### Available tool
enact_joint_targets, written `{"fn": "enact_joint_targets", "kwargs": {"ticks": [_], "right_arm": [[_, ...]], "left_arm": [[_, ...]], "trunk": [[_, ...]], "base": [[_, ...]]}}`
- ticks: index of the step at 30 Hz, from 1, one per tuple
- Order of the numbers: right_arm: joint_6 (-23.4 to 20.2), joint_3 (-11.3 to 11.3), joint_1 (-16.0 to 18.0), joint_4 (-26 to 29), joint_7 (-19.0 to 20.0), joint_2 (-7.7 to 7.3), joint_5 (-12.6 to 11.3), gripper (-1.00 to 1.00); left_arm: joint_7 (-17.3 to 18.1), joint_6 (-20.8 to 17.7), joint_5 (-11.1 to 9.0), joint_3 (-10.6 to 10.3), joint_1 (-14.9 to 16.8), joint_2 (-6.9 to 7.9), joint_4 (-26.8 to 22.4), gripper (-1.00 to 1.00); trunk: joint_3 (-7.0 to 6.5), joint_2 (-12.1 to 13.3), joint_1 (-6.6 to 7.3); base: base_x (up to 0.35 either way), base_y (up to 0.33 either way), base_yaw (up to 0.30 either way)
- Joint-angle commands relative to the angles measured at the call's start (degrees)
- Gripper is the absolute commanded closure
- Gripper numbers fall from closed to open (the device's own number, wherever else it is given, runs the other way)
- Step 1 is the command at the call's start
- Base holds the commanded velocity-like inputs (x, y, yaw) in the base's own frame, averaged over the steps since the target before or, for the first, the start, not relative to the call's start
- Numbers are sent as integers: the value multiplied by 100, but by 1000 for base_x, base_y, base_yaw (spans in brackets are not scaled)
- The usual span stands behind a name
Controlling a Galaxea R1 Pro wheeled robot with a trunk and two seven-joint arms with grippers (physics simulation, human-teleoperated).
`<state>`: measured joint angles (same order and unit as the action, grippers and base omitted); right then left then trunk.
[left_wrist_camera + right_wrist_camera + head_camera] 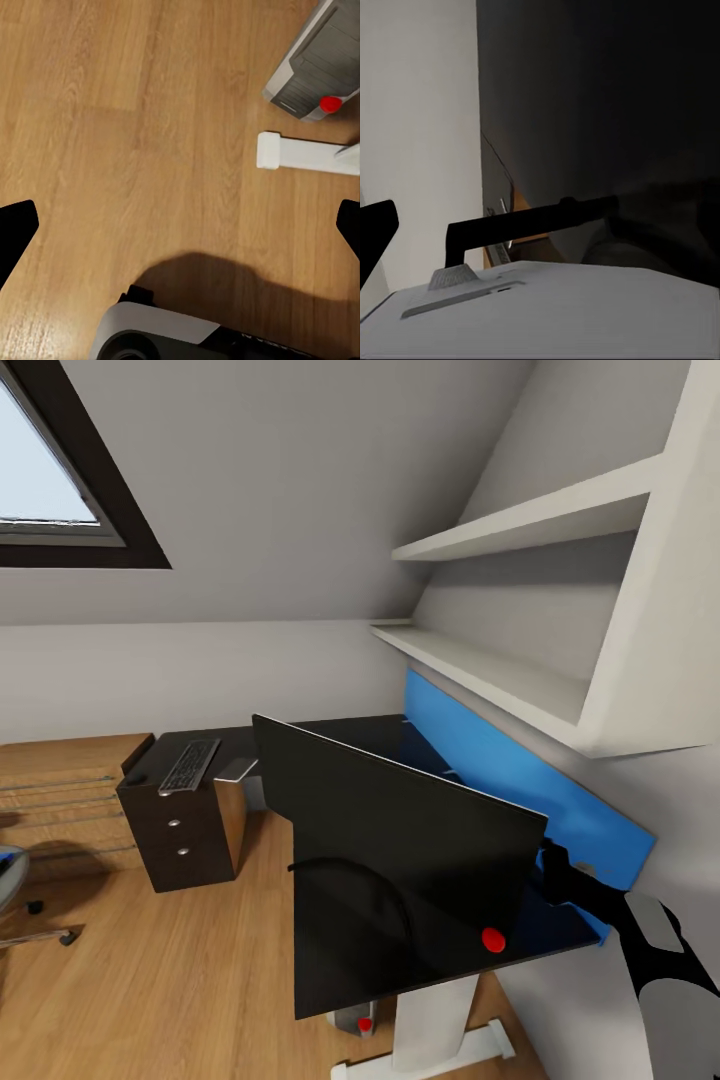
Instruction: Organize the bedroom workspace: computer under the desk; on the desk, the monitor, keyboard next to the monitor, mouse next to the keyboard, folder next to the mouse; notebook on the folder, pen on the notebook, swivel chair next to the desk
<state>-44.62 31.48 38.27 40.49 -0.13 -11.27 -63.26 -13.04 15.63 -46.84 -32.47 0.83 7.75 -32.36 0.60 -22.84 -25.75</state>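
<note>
The right gripper (548,857) sits at the monitor's (400,840) right edge, behind it; its grip can't be judged. The monitor stands on the counter (340,735), long axis running along the blue back panel (520,780), screen facing the room.

The head camera looks down from above the desk (420,750) corner. The left wrist camera faces straight down at the floor (135,135), sharing the computer (319,64) with it. The right wrist camera sits close behind the monitor (600,105).

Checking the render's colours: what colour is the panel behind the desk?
Bright blue back panel, running along the wall behind the desk; clearest in the head view.
</note>
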Motion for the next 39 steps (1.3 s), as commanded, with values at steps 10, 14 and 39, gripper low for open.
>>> {"fn": "enact_joint_targets", "kwargs": {"ticks": [10,14,39], "right_arm": [[-176,16,5,-3,-5,2,40,-100],[-182,10,5,-5,-12,2,85,-100],[-169,15,5,3,3,24,272,-100]], "left_arm": [[-41,28,-36,-49,5,8,-5,-100],[-41,28,-36,-49,5,8,-7,-100],[-48,28,-36,-41,5,8,-8,-100]], "trunk": [[6,-8,-3],[6,-8,-3],[6,-8,-3]], "base": [[0,0,0],[-87,48,0],[-248,218,0]]}}
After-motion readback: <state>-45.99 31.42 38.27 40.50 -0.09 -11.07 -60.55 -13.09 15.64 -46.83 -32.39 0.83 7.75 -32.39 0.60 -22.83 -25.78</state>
